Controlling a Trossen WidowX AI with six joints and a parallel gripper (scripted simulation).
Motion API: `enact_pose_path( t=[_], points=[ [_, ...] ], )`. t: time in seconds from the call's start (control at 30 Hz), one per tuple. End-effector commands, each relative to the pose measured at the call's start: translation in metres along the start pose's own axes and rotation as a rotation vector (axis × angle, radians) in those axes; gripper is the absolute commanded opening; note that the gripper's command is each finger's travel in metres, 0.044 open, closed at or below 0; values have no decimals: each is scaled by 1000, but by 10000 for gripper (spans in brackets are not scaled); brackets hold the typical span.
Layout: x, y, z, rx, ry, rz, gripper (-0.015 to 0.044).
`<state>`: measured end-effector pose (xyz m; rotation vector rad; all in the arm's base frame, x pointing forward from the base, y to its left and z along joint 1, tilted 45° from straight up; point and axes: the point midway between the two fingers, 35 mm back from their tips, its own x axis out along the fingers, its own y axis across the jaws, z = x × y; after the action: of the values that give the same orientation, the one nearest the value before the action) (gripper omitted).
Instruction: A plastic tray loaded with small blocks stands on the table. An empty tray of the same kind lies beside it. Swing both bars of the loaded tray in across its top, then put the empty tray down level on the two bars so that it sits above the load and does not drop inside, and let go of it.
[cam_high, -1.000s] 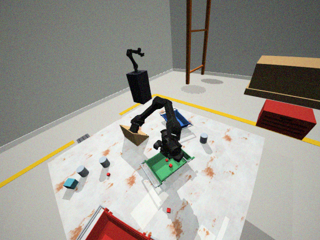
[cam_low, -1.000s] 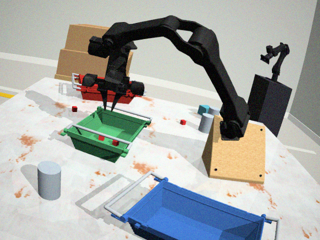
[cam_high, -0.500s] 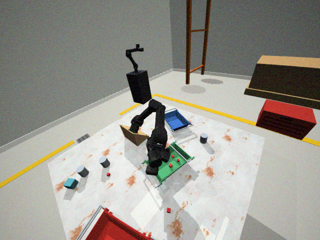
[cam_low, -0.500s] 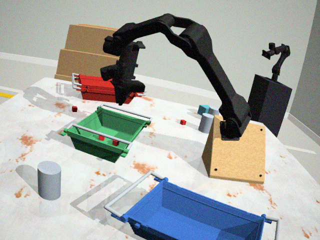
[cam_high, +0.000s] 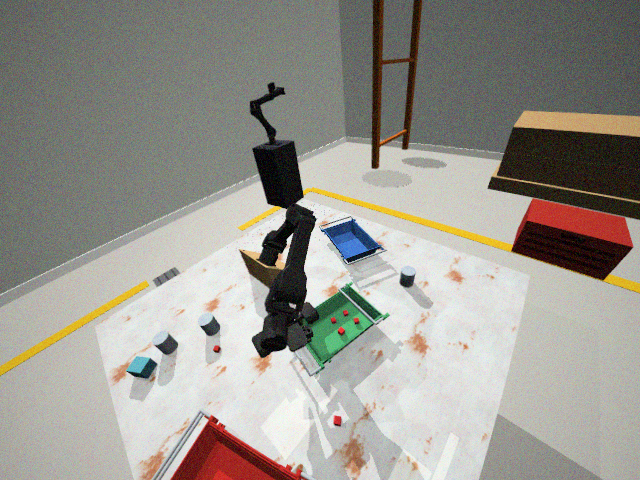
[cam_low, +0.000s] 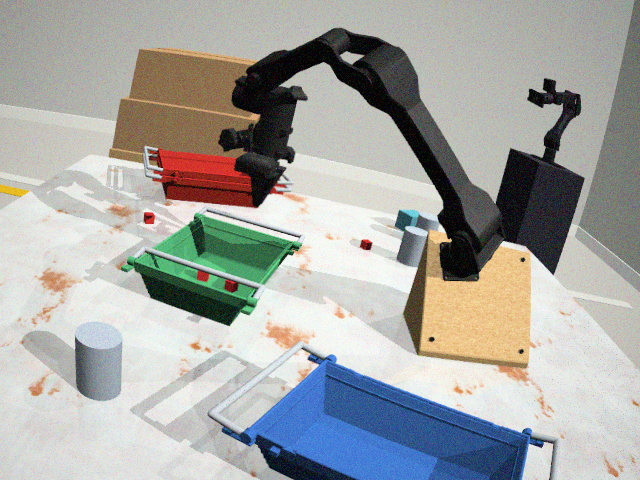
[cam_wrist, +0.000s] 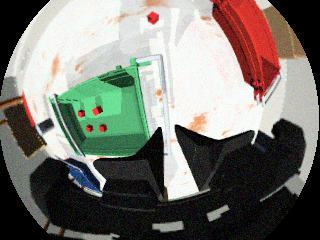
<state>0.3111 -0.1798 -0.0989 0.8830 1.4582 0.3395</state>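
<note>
The black two-fingered tool (cam_high: 305, 325) (cam_low: 256, 204) (cam_wrist: 168, 128), slightly open and empty, hangs near the outward bar of the green plastic tray (cam_high: 336, 343) (cam_low: 232, 260) (cam_wrist: 119, 135); the other bar lies inward above small red cubes (cam_high: 341, 331) (cam_low: 231, 285) (cam_wrist: 97, 110). A blue plastic tray (cam_high: 354, 242) (cam_low: 351, 418) (cam_wrist: 85, 178) stands apart on the desk (cam_high: 465, 361) (cam_low: 356, 330) (cam_wrist: 195, 100).

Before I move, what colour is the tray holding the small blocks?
Green, clearest in the top view.

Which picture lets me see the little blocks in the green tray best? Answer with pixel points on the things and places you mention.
The top view: all four red blocks (cam_high: 341, 331) (cam_low: 231, 285) (cam_wrist: 97, 111) show apart inside the green tray (cam_high: 326, 347) (cam_low: 180, 297) (cam_wrist: 117, 142). The wrist view also shows four, but warped and smaller. The exterior view shows only two, near the front bar (cam_low: 196, 266).
</note>
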Motion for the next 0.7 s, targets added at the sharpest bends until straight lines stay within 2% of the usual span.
enact_pose_path(
  t=[0.0, 0.43, 0.67],
  points=[
    [0, -3, 2, 21, -5, -8, 82],
    [59, -3, 2, 20, -4, -5, 82],
    [53, 0, 3, 20, -4, -5, 82]
  ],
)
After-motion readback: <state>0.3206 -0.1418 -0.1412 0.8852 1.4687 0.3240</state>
